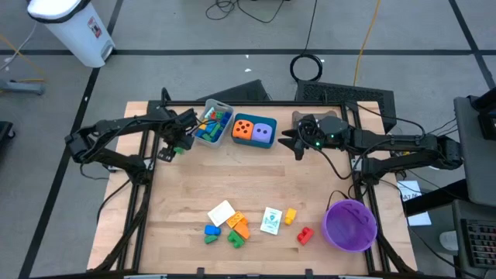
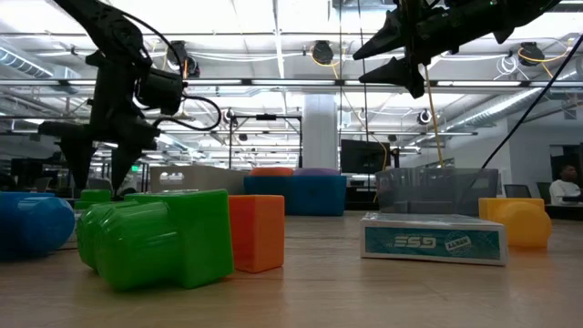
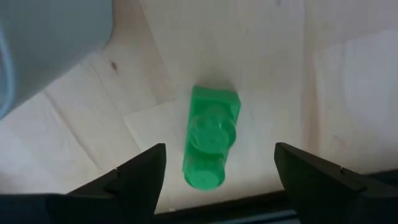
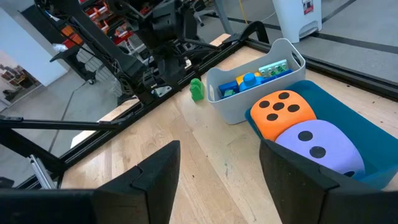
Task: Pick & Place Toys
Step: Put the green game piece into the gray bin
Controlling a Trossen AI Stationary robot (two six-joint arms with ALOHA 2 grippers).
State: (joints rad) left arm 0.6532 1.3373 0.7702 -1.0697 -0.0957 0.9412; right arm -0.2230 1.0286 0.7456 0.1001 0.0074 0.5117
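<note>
Pale wood-grain tabletop [image 3: 348,81] bears a glossy studded green brick [image 3: 210,146].

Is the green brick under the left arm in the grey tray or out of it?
Out. The green brick lies on bare wood beside the grey tray, between the left gripper's open jaws, untouched.

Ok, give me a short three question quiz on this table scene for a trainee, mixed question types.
1. True or false: the green brick lies on the bare table beside the grey tray, not inside it.
2. Which dice sit in the teal tray? A) orange and purple B) red and blue C) two yellow
3. Fill in: the left tool hangs open above the ____ brick.

Key: 1 true. 2 A: the orange die and the purple die. 3 green.
</note>
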